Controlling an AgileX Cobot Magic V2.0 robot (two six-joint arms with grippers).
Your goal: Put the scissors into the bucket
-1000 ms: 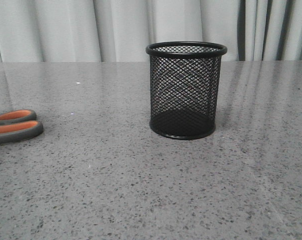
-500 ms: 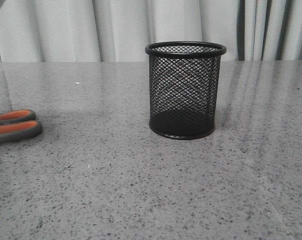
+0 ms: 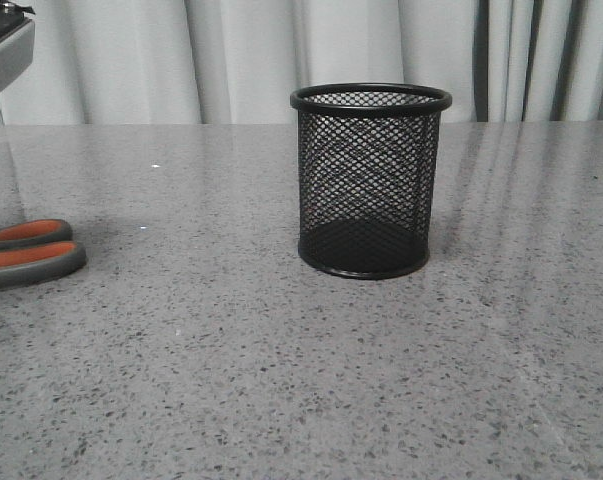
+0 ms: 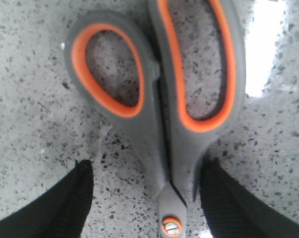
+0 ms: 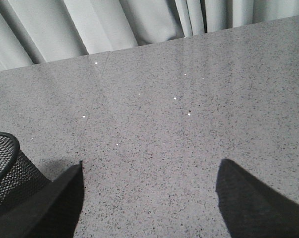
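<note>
The scissors (image 3: 26, 252) lie flat at the table's left edge; only their grey, orange-lined handles show in the front view. In the left wrist view the scissors (image 4: 161, 124) fill the frame, handles and orange pivot screw visible, blades out of view. My left gripper (image 4: 147, 171) is open, one black finger on each side of the scissors' neck just above the pivot; I cannot tell whether they touch it. The black mesh bucket (image 3: 369, 180) stands upright mid-table and looks empty. My right gripper (image 5: 151, 166) is open and empty, with the bucket (image 5: 5, 173) just beside one finger.
A grey part of the left arm (image 3: 1, 45) shows at the top left of the front view. Pale curtains (image 3: 231, 50) hang behind the speckled grey table (image 3: 281, 380).
A grey part of the left arm has come into the top left corner of the front view. The scissors and the bucket have not moved.
</note>
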